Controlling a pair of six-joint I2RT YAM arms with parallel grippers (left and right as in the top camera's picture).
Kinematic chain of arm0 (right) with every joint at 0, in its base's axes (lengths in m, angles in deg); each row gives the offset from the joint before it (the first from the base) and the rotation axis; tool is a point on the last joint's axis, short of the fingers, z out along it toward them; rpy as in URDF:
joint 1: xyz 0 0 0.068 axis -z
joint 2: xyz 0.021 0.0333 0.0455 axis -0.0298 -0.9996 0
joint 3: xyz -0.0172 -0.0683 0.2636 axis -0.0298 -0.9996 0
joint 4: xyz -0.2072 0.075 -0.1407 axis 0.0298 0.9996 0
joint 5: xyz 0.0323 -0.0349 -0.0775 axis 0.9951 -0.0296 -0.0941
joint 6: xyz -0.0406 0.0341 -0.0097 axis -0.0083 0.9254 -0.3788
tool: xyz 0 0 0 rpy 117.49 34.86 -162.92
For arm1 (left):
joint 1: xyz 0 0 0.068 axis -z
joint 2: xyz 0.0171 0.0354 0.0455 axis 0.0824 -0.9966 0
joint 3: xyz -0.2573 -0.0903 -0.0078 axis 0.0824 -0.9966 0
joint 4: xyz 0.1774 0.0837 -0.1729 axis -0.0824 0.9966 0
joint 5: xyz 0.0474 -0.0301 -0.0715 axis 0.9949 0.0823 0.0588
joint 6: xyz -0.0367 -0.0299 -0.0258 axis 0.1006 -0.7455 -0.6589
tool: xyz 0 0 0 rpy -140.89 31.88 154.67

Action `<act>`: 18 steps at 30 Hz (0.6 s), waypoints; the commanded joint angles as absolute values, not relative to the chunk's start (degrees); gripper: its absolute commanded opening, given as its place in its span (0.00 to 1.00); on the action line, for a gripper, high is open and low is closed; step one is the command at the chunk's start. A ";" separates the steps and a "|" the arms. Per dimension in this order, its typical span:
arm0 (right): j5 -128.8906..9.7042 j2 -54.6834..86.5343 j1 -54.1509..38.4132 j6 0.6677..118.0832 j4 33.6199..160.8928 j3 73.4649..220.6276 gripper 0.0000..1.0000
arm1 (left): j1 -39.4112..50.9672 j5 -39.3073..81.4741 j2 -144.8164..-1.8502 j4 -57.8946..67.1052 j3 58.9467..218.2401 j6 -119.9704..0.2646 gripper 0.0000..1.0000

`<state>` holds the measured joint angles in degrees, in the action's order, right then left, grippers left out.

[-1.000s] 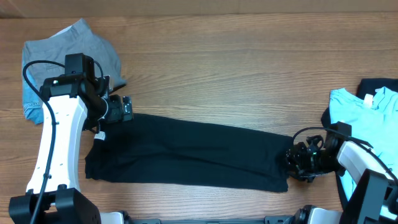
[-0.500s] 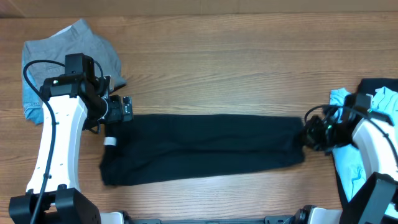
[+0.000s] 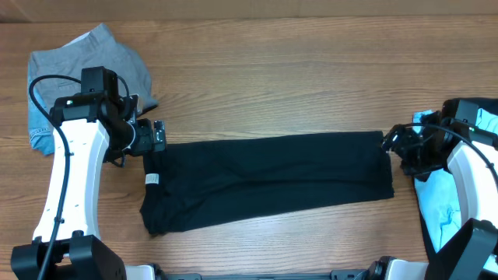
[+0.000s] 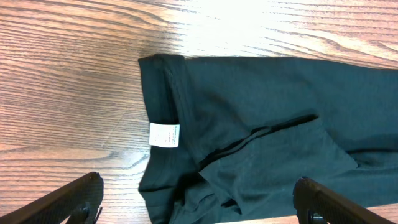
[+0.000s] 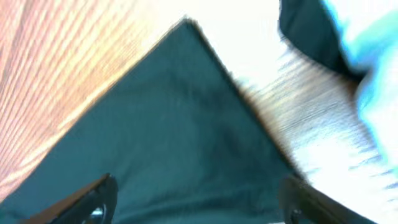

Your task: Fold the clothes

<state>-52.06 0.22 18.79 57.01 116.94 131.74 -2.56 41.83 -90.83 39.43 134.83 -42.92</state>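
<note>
Right wrist view: right gripper (image 5: 196, 182) released, fingers wide apart over a corner of the black T-shirt (image 3: 264, 179). Left gripper (image 4: 198, 183) also spread, over the collar end by the neck label (image 4: 164, 134). Shirt lies as a long band on the table (image 3: 272, 78); light blue T-shirt (image 3: 436, 206) just beyond.

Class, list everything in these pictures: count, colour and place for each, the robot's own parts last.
black T-shirt: one, black, long folded strip across the table's middle
neck label: one, white, at the shirt's left end
grey garment: one, grey, far left corner
light blue T-shirt: one, light blue, right edge
table: one, brown wood, beneath everything
left gripper: one, black, open, by the shirt's left end
right gripper: one, black, open, at the shirt's right end
</note>
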 commanded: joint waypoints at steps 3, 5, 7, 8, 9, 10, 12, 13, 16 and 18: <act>-55.01 -2.36 18.68 57.17 116.04 132.39 0.75 | -3.13 41.59 -90.92 39.39 136.12 -41.79 1.00; -55.65 -6.10 18.68 56.99 116.39 132.37 0.70 | -3.13 41.59 -90.92 39.35 136.12 -41.79 1.00; -55.60 -8.72 18.68 56.12 115.63 132.39 0.68 | -3.13 41.59 -90.92 39.28 136.12 -41.77 1.00; -55.65 -9.99 18.68 55.35 114.97 132.39 0.67 | -3.13 41.59 -90.92 39.22 136.12 -41.77 1.00; -55.63 -11.01 18.68 54.65 114.32 132.39 0.67 | -3.13 41.59 -90.92 39.17 136.12 -41.74 1.00; -55.65 -12.87 18.68 54.09 113.18 132.39 0.67 | -3.13 41.56 -90.92 39.15 136.12 -41.37 1.00; -55.67 -14.42 18.68 52.86 111.74 132.39 0.67 | -3.13 41.56 -90.92 39.17 136.12 -41.35 1.00; -56.00 -15.06 18.68 52.62 111.19 132.39 0.68 | -3.13 41.59 -90.92 39.19 136.12 -41.35 1.00; -57.72 -16.46 18.68 52.40 110.53 132.39 0.67 | -3.13 41.59 -90.92 39.19 136.12 -41.35 1.00; -55.67 -17.48 18.68 50.48 110.40 132.37 0.65 | -3.13 41.59 -90.92 39.13 136.12 -41.35 1.00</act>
